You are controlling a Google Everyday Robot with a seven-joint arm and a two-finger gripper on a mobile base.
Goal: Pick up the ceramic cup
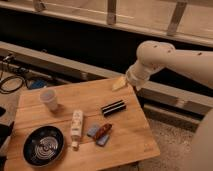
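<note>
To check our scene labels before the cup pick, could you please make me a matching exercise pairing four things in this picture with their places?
Things:
1. small whitish ceramic cup
2. dark round bowl
3. white tube-like bottle
4. pale gripper

Places:
A. at the near left corner of the wooden table
B. over the table's far edge, right of centre
C. lying near the table's middle
D. upright on the left side, beyond the bowl

Pairs: 1-D, 2-A, 3-C, 4-B.

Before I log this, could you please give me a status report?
Pincer open, over table's far edge. Ceramic cup upright, left side, untouched. Nothing between them.
</note>
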